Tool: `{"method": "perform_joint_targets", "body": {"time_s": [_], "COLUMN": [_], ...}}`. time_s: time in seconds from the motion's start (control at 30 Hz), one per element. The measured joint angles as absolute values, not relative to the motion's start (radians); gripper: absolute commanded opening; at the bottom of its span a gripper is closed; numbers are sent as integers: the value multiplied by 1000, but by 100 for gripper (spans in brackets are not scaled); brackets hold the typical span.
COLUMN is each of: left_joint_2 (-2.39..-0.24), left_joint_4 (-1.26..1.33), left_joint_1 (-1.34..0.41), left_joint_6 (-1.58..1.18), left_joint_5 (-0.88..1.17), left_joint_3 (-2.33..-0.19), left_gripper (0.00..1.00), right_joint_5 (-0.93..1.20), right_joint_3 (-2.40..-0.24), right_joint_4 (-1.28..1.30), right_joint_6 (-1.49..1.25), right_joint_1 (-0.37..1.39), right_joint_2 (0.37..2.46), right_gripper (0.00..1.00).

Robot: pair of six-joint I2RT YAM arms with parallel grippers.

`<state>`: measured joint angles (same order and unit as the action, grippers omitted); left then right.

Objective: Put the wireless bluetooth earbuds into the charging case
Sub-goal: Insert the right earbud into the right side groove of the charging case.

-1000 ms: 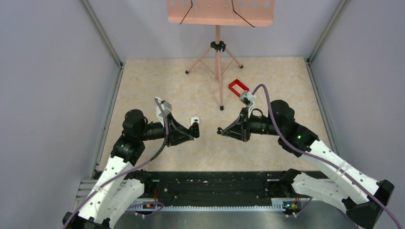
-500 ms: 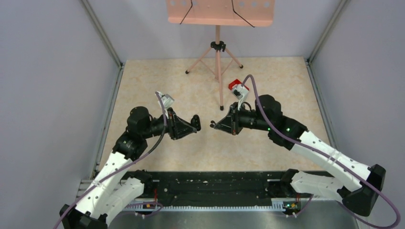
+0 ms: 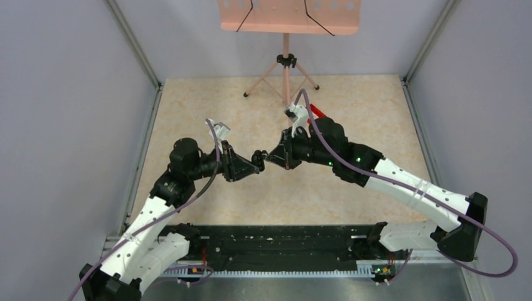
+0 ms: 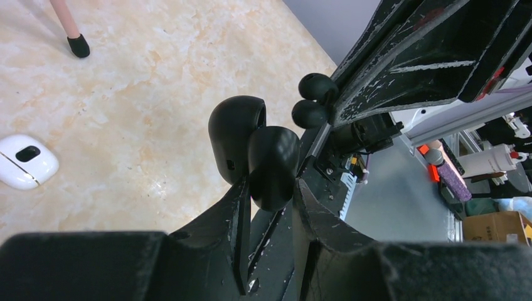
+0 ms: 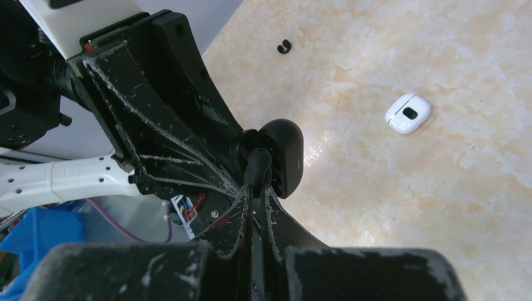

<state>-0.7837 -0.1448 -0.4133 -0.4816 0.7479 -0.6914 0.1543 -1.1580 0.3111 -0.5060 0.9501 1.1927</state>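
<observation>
1. While the two arms are meeting near the centre of the top view, the left gripper (image 3: pixel 253 162) is clamping the charging case (image 3: pixel 257 154) and the right gripper (image 3: pixel 268 157) is bringing the earbud towards it. A pink stand (image 3: pixel 287 63) is standing at upper centre, and a red frame (image 3: pixel 317 111) is showing behind the right arm.
2. At the centre of the left wrist view, the left gripper (image 4: pixel 270 188) is pinching the charging case (image 4: pixel 237 135), whose lid is hanging open in two rounded halves. The earbud (image 4: pixel 310 113) is sitting just right of it at the right gripper's tips. A white rounded object (image 4: pixel 25 162) is lying at the left edge.
3. At the centre of the right wrist view, the right gripper (image 5: pixel 256 188) is holding the earbud (image 5: pixel 258 165) just short of the charging case (image 5: pixel 287 153). It is not yet seated inside. The white rounded object (image 5: pixel 408 113) is lying at the right, and a small black hook (image 5: pixel 284 46) at the top.
</observation>
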Motion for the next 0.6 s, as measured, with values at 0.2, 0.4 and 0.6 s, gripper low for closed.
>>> {"method": "perform_joint_targets", "body": {"time_s": [0.2,0.4,0.6], "left_joint_2": [-784,-784,-786], "left_joint_4": [-152,-163,-187], "left_joint_1": [-413,-413,-413], "left_joint_6": [-481,-481,-481], "left_joint_5": [747,748,747], "left_joint_3": [-701,-705,-705], "left_gripper": [0,0,0], "right_joint_5": [96,62,43], "right_joint_3": [-1217,-1236,-1246], "right_joint_4": [360,400,415], "right_joint_6": [-493,-486,-474], "right_joint_1": [989,1000,1012], "right_joint_2": [1245,1274,1293], "right_gripper": [0,0,0]}}
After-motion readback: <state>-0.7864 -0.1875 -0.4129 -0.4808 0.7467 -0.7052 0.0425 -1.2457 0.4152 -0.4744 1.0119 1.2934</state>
